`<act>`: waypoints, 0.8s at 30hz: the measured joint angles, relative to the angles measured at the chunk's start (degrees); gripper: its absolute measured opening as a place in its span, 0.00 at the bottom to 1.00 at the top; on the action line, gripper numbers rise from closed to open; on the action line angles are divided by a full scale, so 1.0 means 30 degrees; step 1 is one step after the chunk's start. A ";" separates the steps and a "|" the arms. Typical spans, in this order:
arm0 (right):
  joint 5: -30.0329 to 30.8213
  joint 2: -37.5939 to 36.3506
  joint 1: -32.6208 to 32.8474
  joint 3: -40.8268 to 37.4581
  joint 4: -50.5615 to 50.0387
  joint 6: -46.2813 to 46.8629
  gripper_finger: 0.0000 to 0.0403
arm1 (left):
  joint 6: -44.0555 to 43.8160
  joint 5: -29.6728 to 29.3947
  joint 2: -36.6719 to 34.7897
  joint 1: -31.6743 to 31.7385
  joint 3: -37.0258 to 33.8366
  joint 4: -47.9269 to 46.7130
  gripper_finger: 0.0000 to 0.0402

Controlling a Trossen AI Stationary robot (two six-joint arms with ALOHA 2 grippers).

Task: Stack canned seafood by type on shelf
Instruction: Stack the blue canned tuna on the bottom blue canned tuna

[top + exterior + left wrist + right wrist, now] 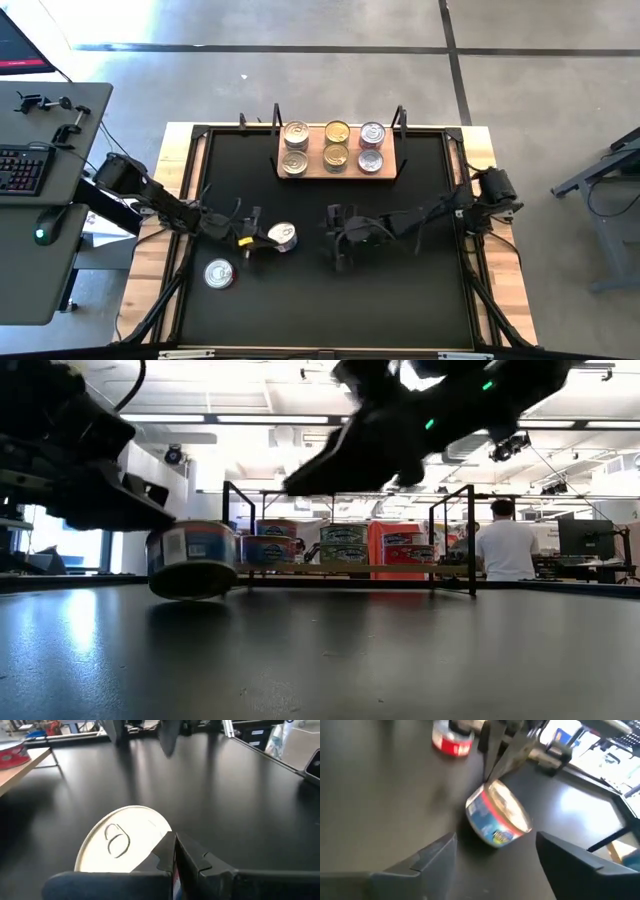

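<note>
Shelf (338,172): light-wood board at the mat's far edge, carrying six tins in three columns (silver, gold, bluish-purple).

Silver-lidded tin (283,236): blue and red label, tilted with one edge raised off the black mat (400,290), pinched at its rim by the left gripper (262,238), whose jaws are closed tight on the rim.

Second silver-lidded tin (219,273): flat on the mat, nearer the front, apart.

Right gripper (338,240): just beside the tilted tin, jaws spread wide, holding nothing.
</note>
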 joint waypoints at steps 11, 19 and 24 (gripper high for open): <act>-0.0304 0.5580 -0.1372 0.5718 -0.2083 -0.6056 0.69 | -0.0412 0.0030 -0.0014 0.0198 -0.0712 0.0434 0.00; 0.0362 0.6797 -0.1305 0.8028 -0.4265 -1.1762 0.69 | -0.0388 0.0034 -0.0022 0.0191 -0.0704 0.1057 0.00; 0.0698 0.6842 -0.1424 0.8080 -0.3610 -1.2791 0.69 | 0.0056 0.0153 -0.0022 0.0191 -0.0704 0.1878 0.00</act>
